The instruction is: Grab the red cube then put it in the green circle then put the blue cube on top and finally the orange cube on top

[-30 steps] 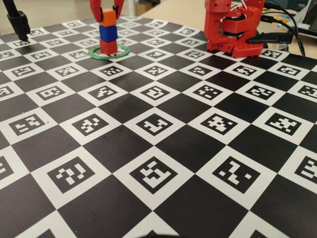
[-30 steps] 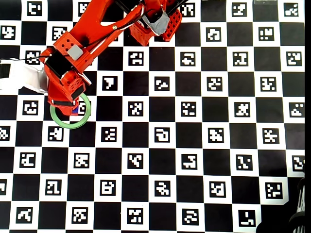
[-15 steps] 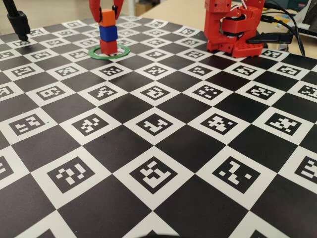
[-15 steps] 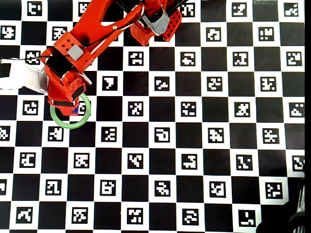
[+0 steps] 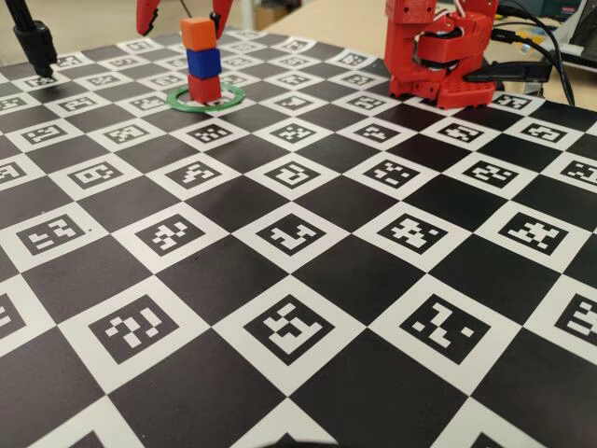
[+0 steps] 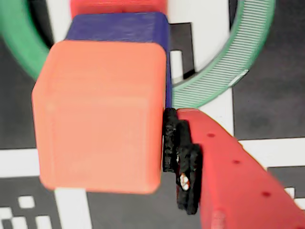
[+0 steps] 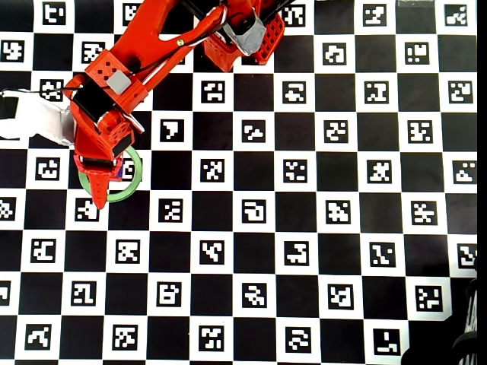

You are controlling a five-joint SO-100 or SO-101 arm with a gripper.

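In the fixed view the three cubes stand stacked inside the green circle: the red cube at the bottom, the blue cube on it, the orange cube on top. My gripper is open, its fingers spread either side of the orange cube without touching it. The wrist view looks down the stack: orange cube nearest, blue cube and red cube below, green circle around them, one padded finger just right of the orange cube. In the overhead view the arm hides most of the stack; only the green circle and a bit of the blue cube show.
The arm's red base stands at the back right of the checkered marker mat, with cables beside it. A black stand rises at the back left. A white camera housing juts from the wrist.
The jaws have opened and let go of the orange cube, which now rests free on the blue cube. One finger now reaches past the ring in the overhead view.
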